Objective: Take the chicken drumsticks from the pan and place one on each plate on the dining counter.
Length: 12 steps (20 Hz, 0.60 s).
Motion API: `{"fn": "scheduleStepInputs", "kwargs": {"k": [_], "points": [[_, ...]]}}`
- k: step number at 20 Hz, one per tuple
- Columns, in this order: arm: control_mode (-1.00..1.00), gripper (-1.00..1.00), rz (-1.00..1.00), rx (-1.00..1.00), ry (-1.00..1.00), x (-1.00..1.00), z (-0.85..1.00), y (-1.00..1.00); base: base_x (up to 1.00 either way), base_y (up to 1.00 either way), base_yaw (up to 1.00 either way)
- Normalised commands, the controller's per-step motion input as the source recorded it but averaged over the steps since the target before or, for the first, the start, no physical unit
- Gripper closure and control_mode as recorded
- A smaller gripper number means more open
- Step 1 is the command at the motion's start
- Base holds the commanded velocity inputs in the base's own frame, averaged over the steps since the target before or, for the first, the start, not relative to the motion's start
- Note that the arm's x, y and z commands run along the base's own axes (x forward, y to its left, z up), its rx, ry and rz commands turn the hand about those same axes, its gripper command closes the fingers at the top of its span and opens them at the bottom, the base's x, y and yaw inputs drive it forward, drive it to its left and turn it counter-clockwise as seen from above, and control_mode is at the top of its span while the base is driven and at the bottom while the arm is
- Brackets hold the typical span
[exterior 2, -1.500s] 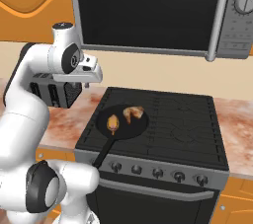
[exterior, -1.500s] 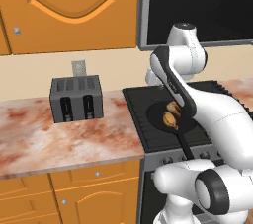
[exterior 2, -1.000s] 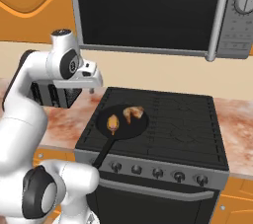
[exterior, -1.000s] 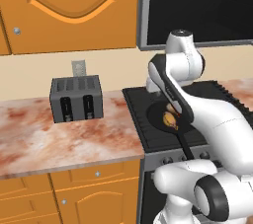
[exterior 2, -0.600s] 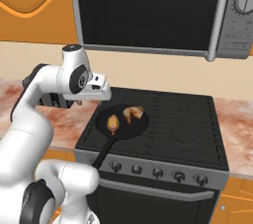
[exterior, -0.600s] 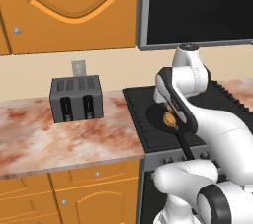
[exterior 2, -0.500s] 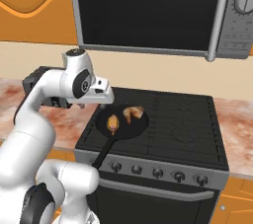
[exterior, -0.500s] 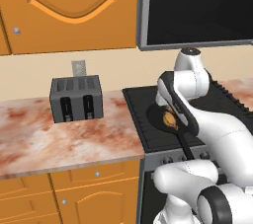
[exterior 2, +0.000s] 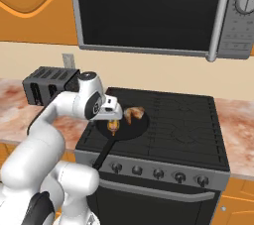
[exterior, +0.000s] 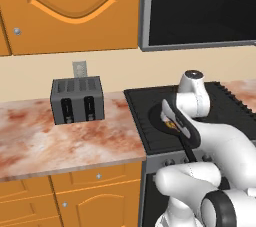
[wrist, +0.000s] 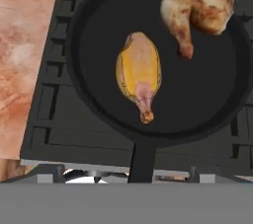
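Note:
The black pan (wrist: 99,40) sits on the front left burner of the stove, its handle (exterior: 188,147) pointing toward me. Two golden-brown chicken drumsticks lie in it. One drumstick (wrist: 139,72) is at the pan's middle and the other drumstick (wrist: 200,8) is against the far right rim. In the right base view my gripper (exterior 2: 113,119) hangs just above the nearer drumstick (exterior 2: 113,128), pointing down, open and holding nothing; the second drumstick (exterior 2: 134,114) lies to its right. The plates and the dining counter are out of view.
A dark toaster (exterior: 77,100) stands on the marbled worktop (exterior: 60,141) left of the black stove (exterior 2: 178,120). A microwave (exterior 2: 154,13) hangs over the stove, and orange cabinets (exterior: 75,11) are above the worktop.
My arm has swung forward and down, bringing the hand from beside the toaster to just over the pan. The jaws stayed open and the drumsticks have not moved.

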Motion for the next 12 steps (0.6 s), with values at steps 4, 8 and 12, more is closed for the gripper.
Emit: {"fn": "scheduleStepInputs", "kwargs": {"k": [4, 8, 12], "points": [[-1.0, -1.0, 0.0, -0.07, -0.01, 0.46, -0.61, -0.1, 0.0, 0.0, 0.0], [-1.0, -1.0, 0.0, -0.02, -0.01, 0.52, -0.44, -0.13, 0.0, 0.0, 0.0], [-1.0, -1.0, 0.0, 0.0, -0.01, 0.54, -0.27, -0.15, 0.0, 0.0, 0.0]]}}
